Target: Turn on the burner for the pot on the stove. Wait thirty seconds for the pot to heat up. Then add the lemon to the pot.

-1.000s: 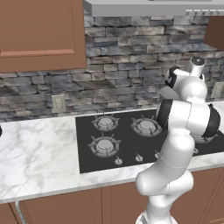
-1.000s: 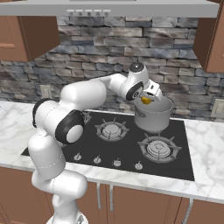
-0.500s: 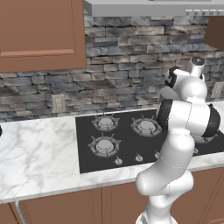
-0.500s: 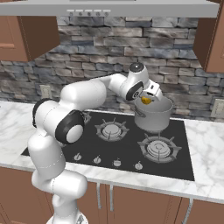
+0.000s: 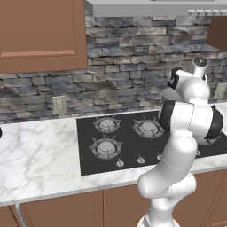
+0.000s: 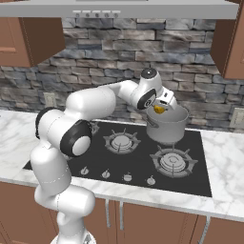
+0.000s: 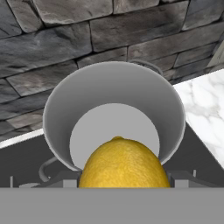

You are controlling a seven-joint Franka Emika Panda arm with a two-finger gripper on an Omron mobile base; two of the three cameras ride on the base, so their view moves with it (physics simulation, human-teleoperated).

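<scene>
Item: lemon (image 7: 124, 164) — nothing is changing; your tool (image 6: 160, 106) is staying clamped on it, hovering over the pot (image 6: 167, 125) — release is pending.

From my seat I see a stone wall (image 5: 124, 71) of grey and brown blocks across the middle of both base frames and the top of the hand frame. A brown wooden cupboard (image 5: 42, 33) fills the upper left of the left base frame. Another cupboard (image 6: 231, 43) sits at the upper right of the right base frame. A grey hood (image 6: 119, 7) runs along the top edge there. The white marble surface (image 5: 35, 155) spreads over the lower left of the left base frame, with brown cabinet doors (image 5: 62, 210) beneath it. I make out a pale wall socket (image 5: 58, 104) left of centre, low on the stone.
</scene>
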